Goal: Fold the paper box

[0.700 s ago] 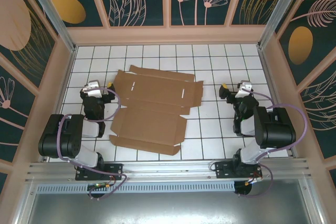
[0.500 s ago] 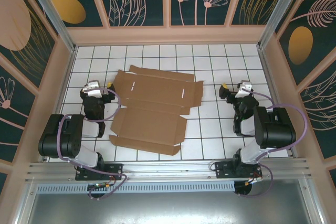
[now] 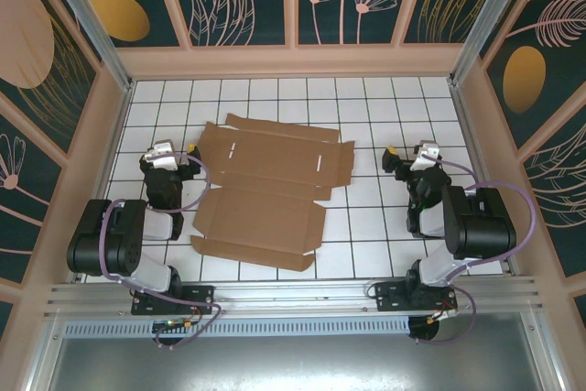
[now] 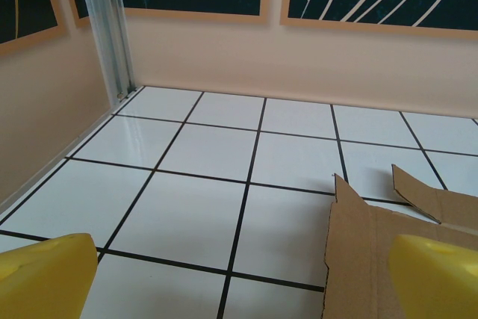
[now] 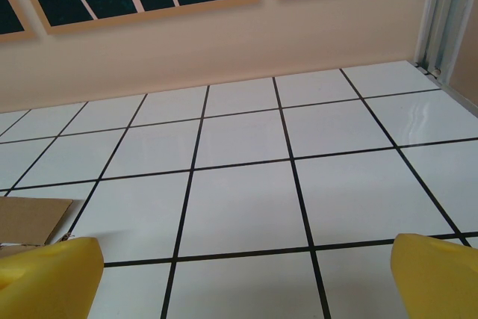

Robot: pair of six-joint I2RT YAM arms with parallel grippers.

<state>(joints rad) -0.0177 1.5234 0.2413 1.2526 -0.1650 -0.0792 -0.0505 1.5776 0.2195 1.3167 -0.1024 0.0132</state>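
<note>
The paper box (image 3: 267, 190) lies as a flat brown die-cut sheet with flaps and slots in the middle of the white tiled table. My left gripper (image 3: 166, 155) rests just left of the sheet, open, nothing between its yellow fingers (image 4: 45, 278); the sheet's left flap edge (image 4: 373, 252) lies by the right finger. My right gripper (image 3: 411, 161) sits a little right of the sheet, open and empty above bare tiles, its yellow fingertips (image 5: 437, 278) far apart. A corner of the box (image 5: 30, 218) shows at the left of the right wrist view.
Beige walls (image 3: 293, 61) with dark floral panels close in the table on three sides. Aluminium posts (image 4: 112, 28) stand in the back corners. A metal rail (image 3: 293, 295) runs along the near edge by the arm bases.
</note>
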